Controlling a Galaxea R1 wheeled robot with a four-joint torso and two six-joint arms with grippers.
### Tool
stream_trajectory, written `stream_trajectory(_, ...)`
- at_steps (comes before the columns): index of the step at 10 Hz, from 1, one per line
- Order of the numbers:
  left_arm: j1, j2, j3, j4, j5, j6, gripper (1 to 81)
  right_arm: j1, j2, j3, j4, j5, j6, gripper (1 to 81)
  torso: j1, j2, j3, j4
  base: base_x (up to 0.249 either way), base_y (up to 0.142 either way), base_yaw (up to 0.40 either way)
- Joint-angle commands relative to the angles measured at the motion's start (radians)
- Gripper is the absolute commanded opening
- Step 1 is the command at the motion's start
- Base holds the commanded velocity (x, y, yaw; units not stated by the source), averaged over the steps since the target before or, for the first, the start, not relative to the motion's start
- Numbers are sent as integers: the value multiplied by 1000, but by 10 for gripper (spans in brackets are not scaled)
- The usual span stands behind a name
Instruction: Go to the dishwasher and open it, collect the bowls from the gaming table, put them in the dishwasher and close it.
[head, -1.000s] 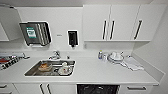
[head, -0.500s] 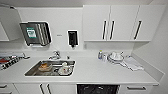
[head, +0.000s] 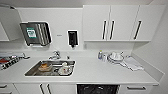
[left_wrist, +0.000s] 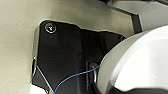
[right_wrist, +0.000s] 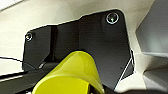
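Dishwasher (head: 97, 89) dark and open-fronted beneath the white table (head: 100, 72) at our lower edge, sink (head: 50, 68) holding dishes to its left, white bowl (left_wrist: 140, 62) and yellow bowl (right_wrist: 70, 75) near our wrists, claw states we cannot tell

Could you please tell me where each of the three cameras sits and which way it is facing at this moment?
Head view: high on the robot, looking forward and down at the white kitchen counter, steel sink and open dark dishwasher.
Left wrist view: on the left wrist, showing a pale surface, the robot's dark plate and a large white rounded bowl.
Right wrist view: on the right wrist, showing the dark plate and a yellow-green bowl.
Both wrist views share the dark plate.
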Motion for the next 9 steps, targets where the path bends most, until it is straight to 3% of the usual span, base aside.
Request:
stream_trajectory(1,-27,-80,114,15,-3,4,10,51,-133,214,8,-43,12,10,0,0,0,0,0,0,0)
stream_trajectory(2,-29,-116,186,17,-3,4,10,51,-169,267,8,-41,13,10,0,0,0,0,0,0,0)
stream_trajectory(5,-32,-235,389,17,-7,8,10,53,-194,286,8,-36,15,10,0,0,0,0,0,0,0)
stream_trajectory(7,-34,-328,552,17,-7,16,10,54,-194,284,8,-33,15,10,0,0,-37,0,0,0,0)
stream_trajectory(9,-35,-373,616,15,-7,17,10,54,-194,280,8,-32,15,10,0,0,-71,0,0,0,0)
